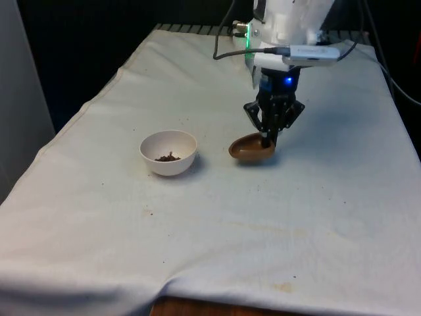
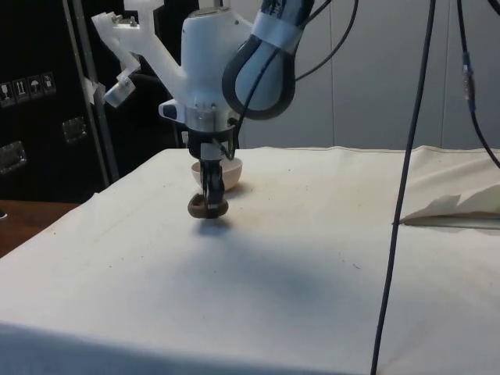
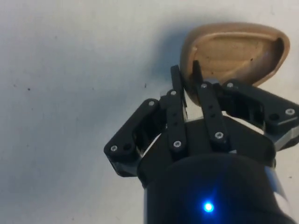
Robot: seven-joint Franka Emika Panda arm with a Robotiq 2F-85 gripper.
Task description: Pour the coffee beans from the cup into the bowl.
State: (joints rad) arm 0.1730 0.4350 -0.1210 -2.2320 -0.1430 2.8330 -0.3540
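Gripper [image 1: 266,139] is low over the cloth, fingers pinched on the near rim of the brown wooden cup [image 1: 251,148], which is held just above the table, with the white bowl [image 1: 168,152] holding a few beans off to the front view's left.

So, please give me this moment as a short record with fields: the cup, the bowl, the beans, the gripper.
cup: brown wooden cup, empty inside in the wrist view, held just above the cloth at the front view's right of the bowl
bowl: white bowl, upright
beans: coffee beans inside the bowl
gripper: gripper shut on the cup's rim, one finger inside, one outside
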